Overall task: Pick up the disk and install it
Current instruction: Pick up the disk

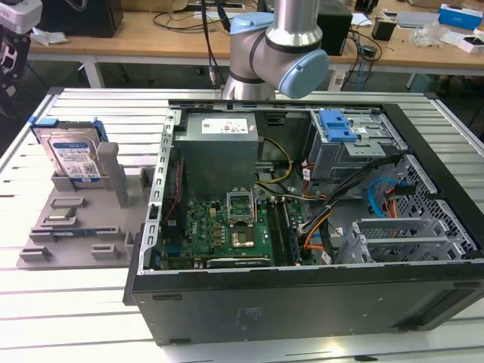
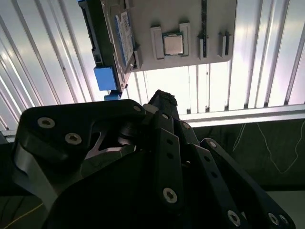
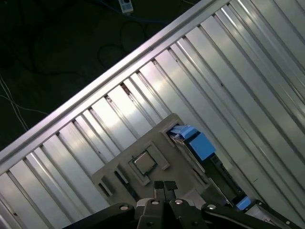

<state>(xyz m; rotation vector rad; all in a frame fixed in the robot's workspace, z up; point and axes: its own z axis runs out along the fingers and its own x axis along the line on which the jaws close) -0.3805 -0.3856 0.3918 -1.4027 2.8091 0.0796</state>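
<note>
Arm (image 1: 276,53), exterior view: a smooth silver tube rising from bulky rounded grey joint housings closed by pale blue caps (image 1: 302,76). Gripper (image 3: 164,187), both wrist views: matt black, built of flat angular link bars with rounded ends. Silver round-headed screws (image 2: 170,194) mark the pivots in the second wrist view. The jaws taper to narrow black tips.

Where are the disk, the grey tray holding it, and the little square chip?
the disk (image 1: 73,156): exterior view, on its white-and-blue label.
the grey tray (image 1: 72,246): exterior view, on its flat base.
the square chip (image 2: 172,45): second wrist view, on its metal top.
</note>
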